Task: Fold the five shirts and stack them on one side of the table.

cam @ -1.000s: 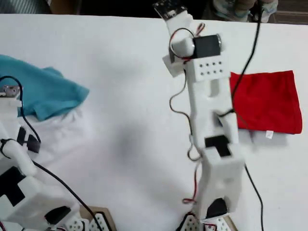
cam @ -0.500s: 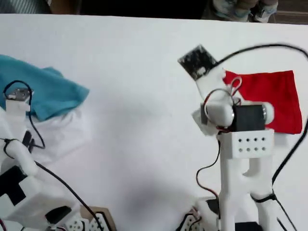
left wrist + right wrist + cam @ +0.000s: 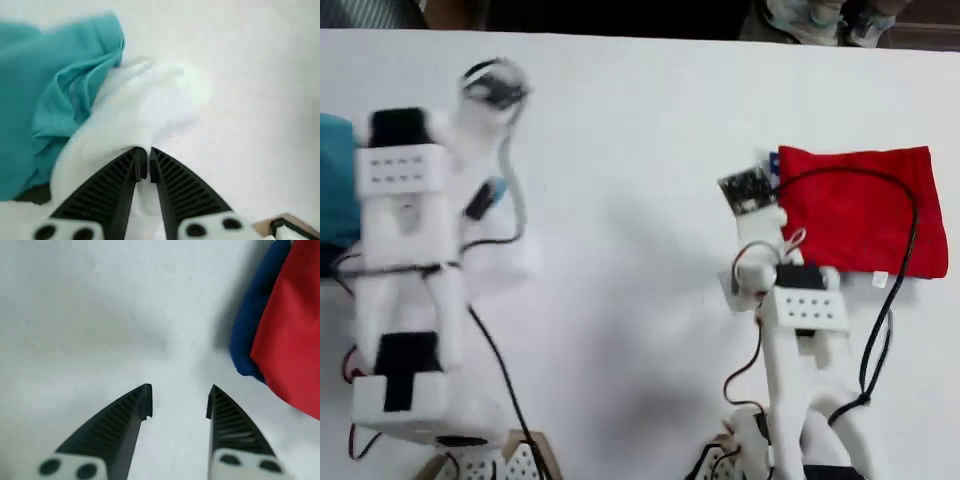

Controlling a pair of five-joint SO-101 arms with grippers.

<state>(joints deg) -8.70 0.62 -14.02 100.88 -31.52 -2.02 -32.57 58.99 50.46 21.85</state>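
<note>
The teal shirt lies crumpled in soft ridges beyond the left gripper's fingertips and off to one side, cut by the frame edge; from above, the left arm covers most of it, leaving a strip at the table's border. The white shirt, smooth and hard to separate from the white table, touches the teal one and bunches up to the very tips of the left gripper. Its ribbed black fingers are pressed together with barely a slit between them, and whether any cloth is pinched there cannot be made out. The right gripper hangs over bare tabletop, fingers spread wide, holding nothing. Just outside one of its fingers lies the folded red shirt, a flat matte rectangle, on a blue shirt mostly hidden beneath, a rounded edge poking out; a black cable loops across the red cloth
</note>
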